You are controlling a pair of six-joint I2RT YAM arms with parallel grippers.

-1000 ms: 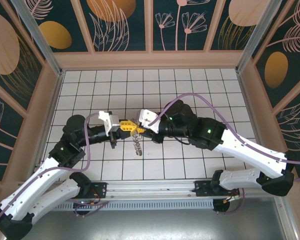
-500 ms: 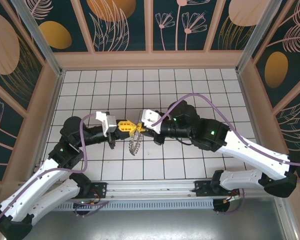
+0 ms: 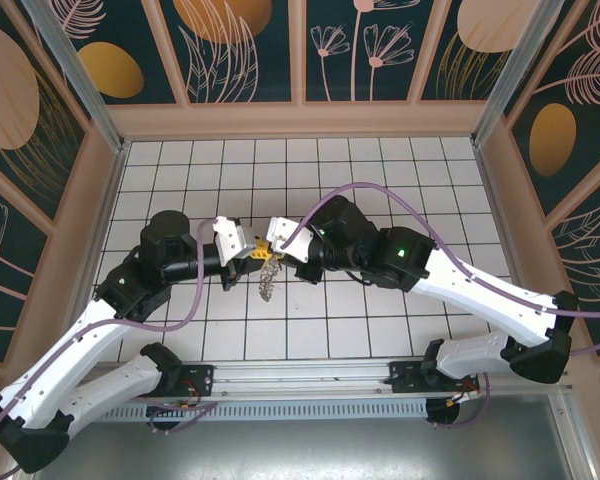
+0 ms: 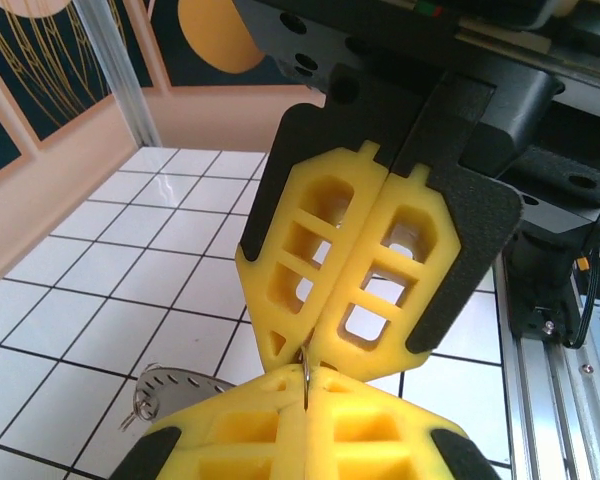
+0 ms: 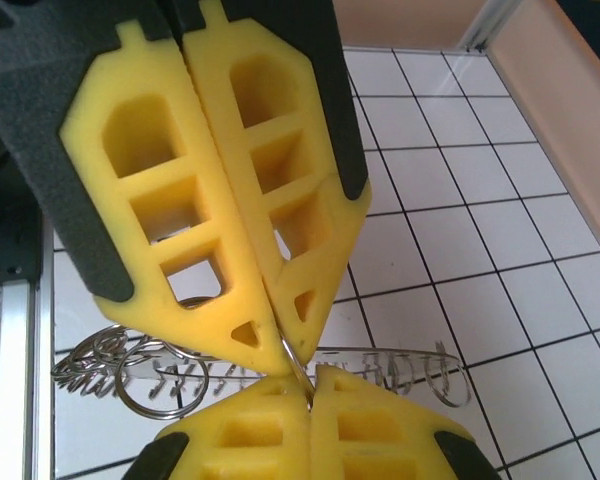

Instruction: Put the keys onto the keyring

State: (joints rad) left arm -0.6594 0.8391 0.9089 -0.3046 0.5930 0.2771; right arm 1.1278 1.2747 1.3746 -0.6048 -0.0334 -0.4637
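Just left of centre in the top view, the left gripper (image 3: pixel 252 253) and the right gripper (image 3: pixel 272 250) meet tip to tip above the white tiled floor (image 3: pixel 380 170). The keyring (image 3: pixel 267 283) hangs straight down from the spot where they meet.

At the bottom edge of the left wrist view, the left arm's yellow fingers (image 4: pixel 230 440) are pressed together with no gap at the seam. The right gripper (image 4: pixel 308 350) points down at them from above, and its fingers are also closed to a point. A thin wire loop (image 4: pixel 306 368) runs between the two tips and is pinched by both. Part of the keyring (image 4: pixel 180 385) shows as a flat grey strip at lower left, above the tiles.

Across the lower part of the right wrist view, the keyring (image 5: pixel 380 365) stretches sideways behind the fingertips, with its small wire loops fanning out along the rim. The same wire loop (image 5: pixel 294 358) leaves the left gripper's (image 5: pixel 277 330) closed tip and enters the seam of the right arm's shut fingers (image 5: pixel 380 440). Whether this loop belongs to the keys or to the keyring's fringe cannot be told.
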